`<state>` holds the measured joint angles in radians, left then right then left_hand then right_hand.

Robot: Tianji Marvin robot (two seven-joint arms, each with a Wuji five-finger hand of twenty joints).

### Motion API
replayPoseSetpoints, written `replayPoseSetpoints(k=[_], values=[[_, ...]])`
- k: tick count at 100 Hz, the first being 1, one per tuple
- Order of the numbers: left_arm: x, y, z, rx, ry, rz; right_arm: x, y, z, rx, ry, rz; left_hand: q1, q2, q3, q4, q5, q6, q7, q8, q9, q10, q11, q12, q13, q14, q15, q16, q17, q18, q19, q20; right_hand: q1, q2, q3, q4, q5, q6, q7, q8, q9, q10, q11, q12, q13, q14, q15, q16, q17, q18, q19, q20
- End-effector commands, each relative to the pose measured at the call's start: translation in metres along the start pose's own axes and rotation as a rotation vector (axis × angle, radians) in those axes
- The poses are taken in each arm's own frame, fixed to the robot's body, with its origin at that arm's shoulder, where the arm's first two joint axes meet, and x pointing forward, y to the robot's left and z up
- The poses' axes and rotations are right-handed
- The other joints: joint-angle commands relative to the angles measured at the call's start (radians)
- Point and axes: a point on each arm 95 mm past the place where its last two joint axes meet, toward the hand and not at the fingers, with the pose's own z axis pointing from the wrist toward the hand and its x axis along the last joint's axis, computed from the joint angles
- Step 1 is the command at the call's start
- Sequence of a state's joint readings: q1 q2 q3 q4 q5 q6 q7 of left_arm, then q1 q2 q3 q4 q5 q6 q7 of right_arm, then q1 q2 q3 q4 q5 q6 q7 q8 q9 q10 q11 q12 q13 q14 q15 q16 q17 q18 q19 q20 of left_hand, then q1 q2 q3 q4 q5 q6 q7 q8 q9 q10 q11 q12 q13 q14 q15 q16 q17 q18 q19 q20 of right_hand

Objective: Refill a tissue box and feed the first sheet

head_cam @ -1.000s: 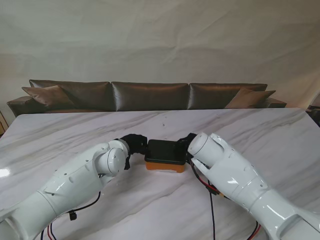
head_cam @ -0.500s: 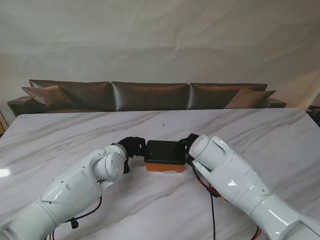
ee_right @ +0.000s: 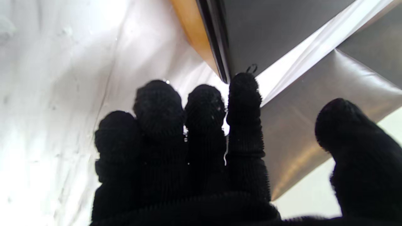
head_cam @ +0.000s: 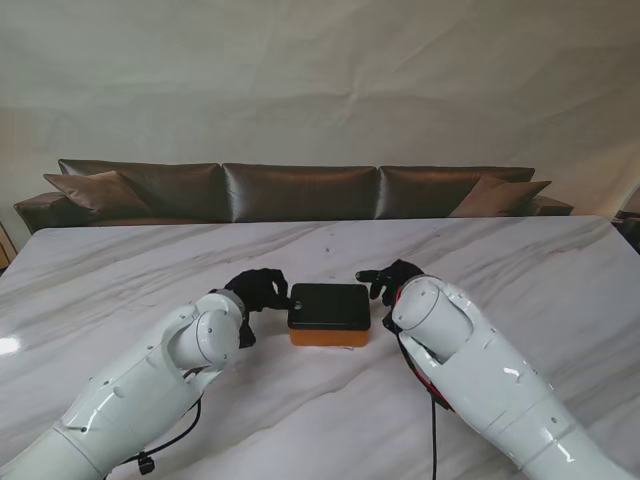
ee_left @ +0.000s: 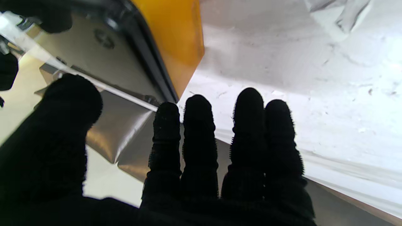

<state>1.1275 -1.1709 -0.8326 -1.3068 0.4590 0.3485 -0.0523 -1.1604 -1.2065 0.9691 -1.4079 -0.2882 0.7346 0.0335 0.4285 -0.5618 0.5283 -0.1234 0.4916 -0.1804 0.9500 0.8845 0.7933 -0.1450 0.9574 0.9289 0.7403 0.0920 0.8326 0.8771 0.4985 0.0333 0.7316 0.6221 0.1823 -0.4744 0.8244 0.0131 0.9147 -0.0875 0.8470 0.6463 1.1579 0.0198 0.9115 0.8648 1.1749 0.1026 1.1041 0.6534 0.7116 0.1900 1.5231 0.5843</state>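
The tissue box (head_cam: 329, 313), with a black top over an orange base, lies flat on the marble table (head_cam: 520, 270) in the middle of the stand view. My left hand (head_cam: 258, 290) in its black glove sits just off the box's left end, fingers extended and holding nothing. My right hand (head_cam: 392, 279) is a short gap from the box's right end, fingers spread and empty. The left wrist view shows the box's orange side (ee_left: 176, 40) beyond the straight fingers (ee_left: 199, 138). The right wrist view shows the black top (ee_right: 267, 28) past the fingers (ee_right: 243, 103). No tissue is visible.
A dark leather sofa (head_cam: 300, 190) runs along the far edge of the table. Cables (head_cam: 432, 430) hang under my right forearm. Both white forearms cross the near part of the table.
Both hands have come off the ends of the box and drawn slightly outward, the right more clearly. The box has stayed flat in the same spot.
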Motion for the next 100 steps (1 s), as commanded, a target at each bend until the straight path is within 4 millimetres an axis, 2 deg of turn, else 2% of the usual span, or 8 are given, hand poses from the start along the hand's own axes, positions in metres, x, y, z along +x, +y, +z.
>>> replayPoseSetpoints(k=[1, 17, 25, 39, 46, 55, 79, 100], values=[[0.002, -0.005, -0.006, 0.011, 0.009, -0.016, -0.006, 0.001, -0.005, -0.008, 0.012, -0.018, -0.018, 0.027, -0.068, 0.030, -0.052, 0.027, -0.030, -0.035, -0.067, 0.017, -0.034, -0.020, -0.054, 0.070, -0.024, -0.014, -0.033, -0.046, 0.745, 0.001, -0.045, -0.006, -0.036, 0.032, -0.070, 0.037, -0.059, -0.027, -0.075, 0.015, -0.026, -0.024, -0.048, 0.022, -0.056, -0.009, -0.048, -0.030, -0.036, -0.016], [0.000, -0.011, -0.023, 0.019, 0.027, -0.036, -0.020, 0.002, -0.016, -0.036, 0.035, -0.077, 0.021, 0.032, -0.094, 0.042, -0.203, 0.109, -0.141, -0.129, -0.250, 0.035, -0.163, -0.122, -0.241, 0.067, -0.158, -0.072, -0.207, 0.000, 0.630, 0.025, -0.051, -0.107, -0.022, 0.053, -0.351, 0.104, -0.206, -0.106, -0.397, 0.039, -0.172, -0.143, -0.321, 0.053, -0.288, -0.054, -0.256, -0.025, -0.247, -0.051], [-0.001, -0.011, -0.030, 0.021, 0.036, 0.007, -0.028, -0.001, -0.019, -0.045, 0.044, -0.128, 0.028, 0.002, -0.032, 0.039, -0.262, 0.170, -0.222, -0.215, -0.335, 0.051, -0.237, -0.220, -0.339, 0.071, -0.230, -0.123, -0.326, 0.032, 0.518, 0.042, -0.050, -0.174, 0.027, 0.039, -0.459, 0.130, -0.241, -0.139, -0.531, 0.036, -0.245, -0.235, -0.451, 0.043, -0.420, -0.103, -0.308, -0.036, -0.319, -0.053], [0.000, -0.004, -0.039, 0.032, 0.035, 0.129, -0.039, -0.010, -0.025, -0.067, 0.051, -0.221, 0.010, -0.041, 0.083, 0.023, -0.351, 0.249, -0.375, -0.393, -0.493, 0.070, -0.337, -0.372, -0.466, 0.065, -0.331, -0.219, -0.454, 0.063, 0.374, 0.043, -0.032, -0.202, 0.027, 0.032, -0.569, 0.164, -0.277, -0.187, -0.683, 0.039, -0.296, -0.346, -0.592, 0.046, -0.523, -0.152, -0.351, -0.063, -0.380, -0.039], [0.001, 0.000, -0.043, 0.023, 0.025, 0.170, -0.044, -0.015, -0.028, -0.080, 0.048, -0.264, 0.016, -0.041, 0.103, 0.023, -0.347, 0.275, -0.478, -0.476, -0.543, 0.080, -0.366, -0.413, -0.494, 0.062, -0.357, -0.242, -0.483, 0.070, 0.341, 0.043, -0.028, -0.205, 0.031, 0.036, -0.589, 0.174, -0.285, -0.194, -0.714, 0.043, -0.301, -0.352, -0.621, 0.047, -0.534, -0.156, -0.365, -0.070, -0.394, -0.042], [0.003, 0.006, -0.047, 0.009, 0.013, 0.199, -0.048, -0.022, -0.032, -0.087, 0.048, -0.320, 0.022, -0.044, 0.122, 0.021, -0.346, 0.287, -0.518, -0.503, -0.564, 0.088, -0.368, -0.434, -0.515, 0.067, -0.367, -0.251, -0.501, 0.076, 0.326, 0.046, -0.009, -0.207, 0.023, 0.047, -0.595, 0.175, -0.282, -0.200, -0.738, 0.043, -0.289, -0.355, -0.639, 0.047, -0.538, -0.159, -0.373, -0.074, -0.410, -0.041], [0.006, 0.023, -0.052, -0.006, 0.018, 0.225, -0.050, -0.040, -0.043, -0.089, 0.040, -0.394, 0.029, -0.054, 0.148, 0.019, -0.341, 0.298, -0.510, -0.501, -0.569, 0.105, -0.371, -0.455, -0.517, 0.069, -0.364, -0.253, -0.502, 0.079, 0.329, 0.056, 0.063, -0.220, -0.004, 0.080, -0.583, 0.173, -0.261, -0.208, -0.751, 0.050, -0.270, -0.361, -0.649, 0.044, -0.533, -0.158, -0.378, -0.079, -0.427, -0.034], [0.002, 0.034, -0.049, -0.012, -0.009, 0.226, -0.046, -0.052, -0.047, -0.079, 0.052, -0.403, 0.033, -0.044, 0.169, 0.019, -0.341, 0.307, -0.473, -0.490, -0.559, 0.117, -0.354, -0.465, -0.509, 0.073, -0.341, -0.244, -0.497, 0.080, 0.345, 0.068, 0.070, -0.221, -0.011, 0.089, -0.549, 0.201, -0.254, -0.215, -0.729, 0.075, -0.263, -0.362, -0.634, 0.047, -0.509, -0.146, -0.367, -0.076, -0.416, -0.023]])
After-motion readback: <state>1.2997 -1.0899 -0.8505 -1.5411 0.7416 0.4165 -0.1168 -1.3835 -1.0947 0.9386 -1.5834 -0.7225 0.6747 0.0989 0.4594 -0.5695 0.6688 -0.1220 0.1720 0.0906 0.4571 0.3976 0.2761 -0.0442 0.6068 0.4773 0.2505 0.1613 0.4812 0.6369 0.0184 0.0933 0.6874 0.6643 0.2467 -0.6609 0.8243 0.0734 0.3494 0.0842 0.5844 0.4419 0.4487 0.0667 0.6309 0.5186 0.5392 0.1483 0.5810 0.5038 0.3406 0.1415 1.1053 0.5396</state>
